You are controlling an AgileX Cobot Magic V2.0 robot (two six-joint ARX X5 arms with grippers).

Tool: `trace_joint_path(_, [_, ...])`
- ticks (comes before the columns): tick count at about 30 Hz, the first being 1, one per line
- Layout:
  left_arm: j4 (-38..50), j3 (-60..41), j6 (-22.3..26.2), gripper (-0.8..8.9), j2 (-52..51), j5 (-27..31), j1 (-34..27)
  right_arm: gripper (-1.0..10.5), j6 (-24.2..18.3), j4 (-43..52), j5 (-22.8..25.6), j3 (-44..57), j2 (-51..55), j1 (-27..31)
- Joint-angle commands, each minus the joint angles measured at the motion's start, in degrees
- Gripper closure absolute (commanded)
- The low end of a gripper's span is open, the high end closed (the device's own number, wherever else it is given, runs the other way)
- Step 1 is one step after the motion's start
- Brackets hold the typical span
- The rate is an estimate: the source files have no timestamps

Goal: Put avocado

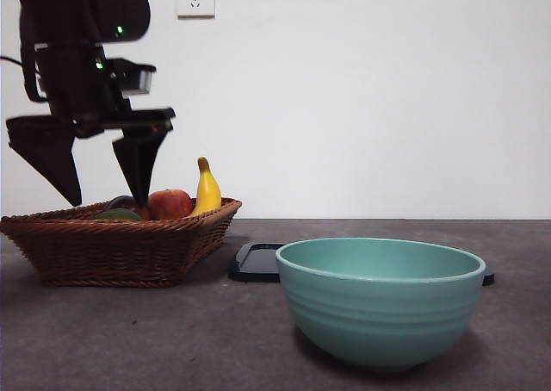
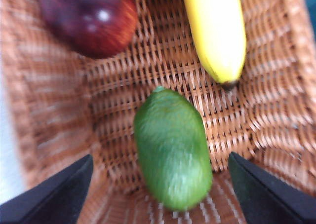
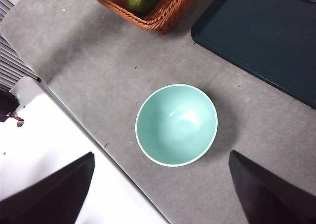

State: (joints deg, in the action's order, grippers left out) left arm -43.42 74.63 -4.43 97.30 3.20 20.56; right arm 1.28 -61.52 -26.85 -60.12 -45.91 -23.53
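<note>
Left gripper (image 2: 158,194) hovering over basket (image 2: 276,110), jaws spread, straddling avocado (image 2: 173,147); advise descending centred, closing gently across narrow width. Right gripper (image 3: 158,194) waiting, spread.

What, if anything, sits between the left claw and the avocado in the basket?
Nothing visible. The left claw hangs open above the basket, with the avocado lying bare between its jaws. The banana and the dark red fruit lie apart from the avocado, farther along the basket.

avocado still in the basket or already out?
In. The avocado lies on the basket floor; open left gripper hovers above it.
</note>
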Motion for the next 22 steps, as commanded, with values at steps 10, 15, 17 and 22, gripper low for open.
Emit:
trace_joint_path(10, [2.9,1.2,-0.4,3.81,6.4,0.3,0.5,5.1,-0.2,0.2,0.0,-1.1,-0.5,-0.3])
trace_joint_path(15, [3.0,1.2,-0.7,3.93,7.8,0.2,0.5,5.1,-0.2,0.3,0.1,-1.1,-0.5,-0.3])
trace_joint_path(17, [2.9,1.2,-0.9,4.44,8.3,0.2,0.5,5.1,-0.2,0.4,0.1,-1.1,-0.5,-0.3])
trace_joint_path(22, [3.0,1.2,-1.0,5.93,8.5,0.2,0.5,5.1,-0.2,0.4,0.1,-1.1,-0.5,-0.3])
